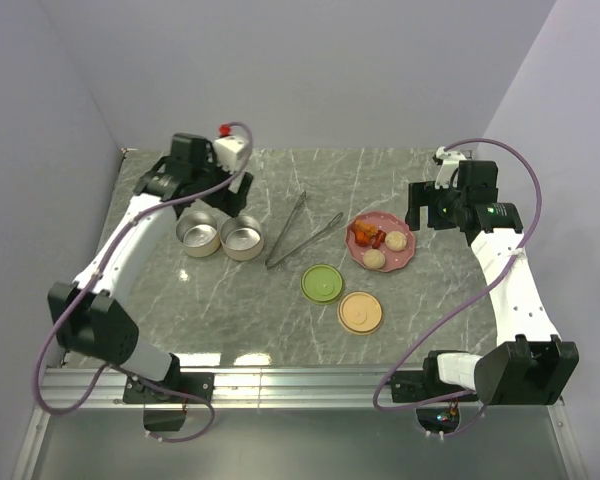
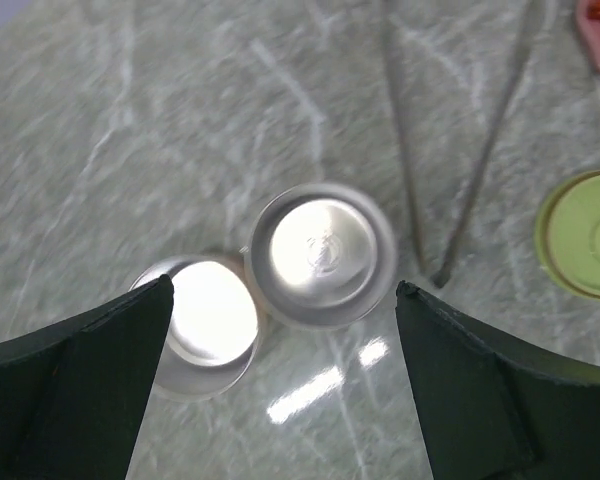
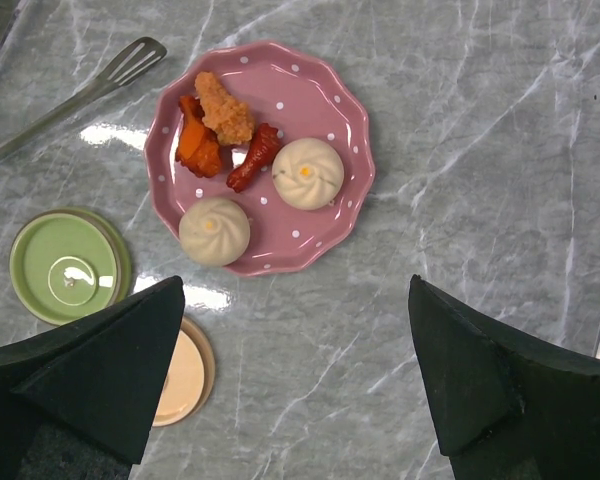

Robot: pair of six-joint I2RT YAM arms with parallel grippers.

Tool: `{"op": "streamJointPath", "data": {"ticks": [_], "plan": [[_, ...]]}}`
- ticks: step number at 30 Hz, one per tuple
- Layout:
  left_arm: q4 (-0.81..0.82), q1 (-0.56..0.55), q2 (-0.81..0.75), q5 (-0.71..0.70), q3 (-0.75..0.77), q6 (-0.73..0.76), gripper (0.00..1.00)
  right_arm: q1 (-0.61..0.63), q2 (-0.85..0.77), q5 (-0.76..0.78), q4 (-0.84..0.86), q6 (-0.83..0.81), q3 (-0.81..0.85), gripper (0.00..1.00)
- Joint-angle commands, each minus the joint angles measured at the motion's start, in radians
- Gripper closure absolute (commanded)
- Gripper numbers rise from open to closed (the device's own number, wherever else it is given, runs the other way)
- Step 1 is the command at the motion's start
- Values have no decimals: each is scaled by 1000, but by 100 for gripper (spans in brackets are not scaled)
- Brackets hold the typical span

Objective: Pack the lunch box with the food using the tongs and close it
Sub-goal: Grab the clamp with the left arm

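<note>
Rail point(image 1: 310, 378) along the front edge carries both arm bases, and the grey marble table point(image 1: 430, 310) runs back from there.

Closest on the table is the beige lid point(image 3: 185, 375), with the green lid point(image 3: 68, 265) just beyond it to the left. The 2 sit side by side, not stacked.

Next back, the pink dotted plate point(image 3: 310, 100) has all the food on it: red-orange chunks point(image 3: 215, 135) bunched at 1 side and 2 pale buns point(image 3: 307, 172) beside them.

The tongs point(image 1: 287, 228) lie flat on the marble between the plate and the tins. Their joined end points at the front and the 2 arms fan away, with 1 tip just beside the plate rim but not touching it.

To the left, 2 round steel tins point(image 2: 322, 255) stand upright and touching, both showing bare shiny bottoms.

The left gripper point(image 2: 282, 288) hangs above the tins, fingers spread wide and gripping nothing. The right gripper point(image 3: 295, 285) is to the right of the plate, spread just as wide and empty too.
</note>
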Motion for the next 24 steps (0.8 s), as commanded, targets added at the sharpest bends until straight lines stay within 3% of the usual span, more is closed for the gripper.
{"op": "streamJointPath", "data": {"ticks": [1, 13, 24], "plan": [[-19, -92, 98, 30, 101, -5, 1, -8, 4, -7, -4, -8, 25, 0], [-82, -289, 458, 13, 331, -72, 1, -7, 27, -4, -7, -9, 22, 0], [-175, -292, 632, 73, 391, -51, 1, -8, 33, -7, -9, -9, 11, 0]]}}
